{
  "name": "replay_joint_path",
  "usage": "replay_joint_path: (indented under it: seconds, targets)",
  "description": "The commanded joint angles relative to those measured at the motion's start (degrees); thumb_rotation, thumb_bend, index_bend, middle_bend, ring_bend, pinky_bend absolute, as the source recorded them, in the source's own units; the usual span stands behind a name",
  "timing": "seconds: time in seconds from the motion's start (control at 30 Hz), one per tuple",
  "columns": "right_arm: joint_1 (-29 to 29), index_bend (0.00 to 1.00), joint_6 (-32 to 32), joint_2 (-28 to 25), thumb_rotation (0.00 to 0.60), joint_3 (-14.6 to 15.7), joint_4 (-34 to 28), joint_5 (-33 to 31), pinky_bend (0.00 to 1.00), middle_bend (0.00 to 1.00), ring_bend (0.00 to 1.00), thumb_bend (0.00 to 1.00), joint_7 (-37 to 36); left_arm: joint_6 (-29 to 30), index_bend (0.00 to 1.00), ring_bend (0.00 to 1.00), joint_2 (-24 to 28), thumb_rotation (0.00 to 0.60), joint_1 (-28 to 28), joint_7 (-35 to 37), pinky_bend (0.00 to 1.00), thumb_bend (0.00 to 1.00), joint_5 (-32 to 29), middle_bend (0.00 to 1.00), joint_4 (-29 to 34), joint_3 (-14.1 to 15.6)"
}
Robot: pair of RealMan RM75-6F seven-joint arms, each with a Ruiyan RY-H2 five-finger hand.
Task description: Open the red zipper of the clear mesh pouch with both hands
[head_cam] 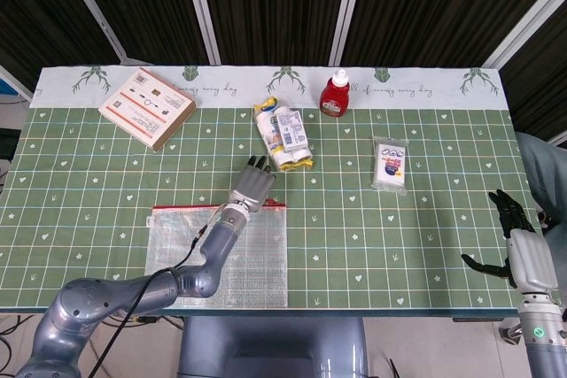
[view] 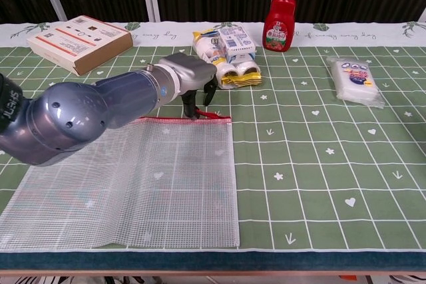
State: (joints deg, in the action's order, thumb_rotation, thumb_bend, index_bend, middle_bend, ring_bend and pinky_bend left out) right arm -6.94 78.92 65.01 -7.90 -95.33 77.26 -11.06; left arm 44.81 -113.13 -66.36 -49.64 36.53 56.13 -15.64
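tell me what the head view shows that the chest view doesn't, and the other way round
Only the head view shows the right hand, open at the table's near right corner, away from everything. Only the chest view shows the left hand's fingertips coming down at the red zipper pull, though whether they grip it cannot be told. Both show the left hand, the mesh pouch, the red bottle, the cardboard box, the yellow-edged packet and the white packet.

A clear mesh pouch (view: 133,184) lies flat near the front edge of the green checked bench (view: 319,164), its red zipper (view: 176,119) closed along the top, the pull (view: 212,115) at the right corner.
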Motion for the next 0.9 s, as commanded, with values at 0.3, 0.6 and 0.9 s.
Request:
replay_joint_path:
  seconds: [0.3, 0.6, 0.9]
  targets:
    - [0.1, 0.00, -0.2, -0.2, 0.600, -0.1, -0.4, -0.3, 0.21, 0.00, 0.00, 0.19, -0.3, -0.4, 0.53, 0.05, -1.3, 0.600, -0.2, 1.1, 0.12, 0.33, 0.5, 0.28, -1.7, 0.8]
    - [0.1, 0.00, -0.3, -0.3, 0.600, 0.0, -0.7, -0.1, 0.21, 0.00, 0.00, 0.19, -0.3, 0.1, 0.60, 0.05, -0.9, 0.600, 0.4, 3.1, 0.12, 0.38, 2.4, 0.29, -1.4, 1.1]
    - [0.1, 0.00, -0.3, -0.5, 0.600, 0.1, -0.9, 0.0, 0.21, 0.00, 0.00, 0.19, -0.4, 0.0, 0.60, 0.05, -0.7, 0.600, 0.4, 3.6, 0.12, 0.44, 3.1, 0.29, -1.4, 1.4]
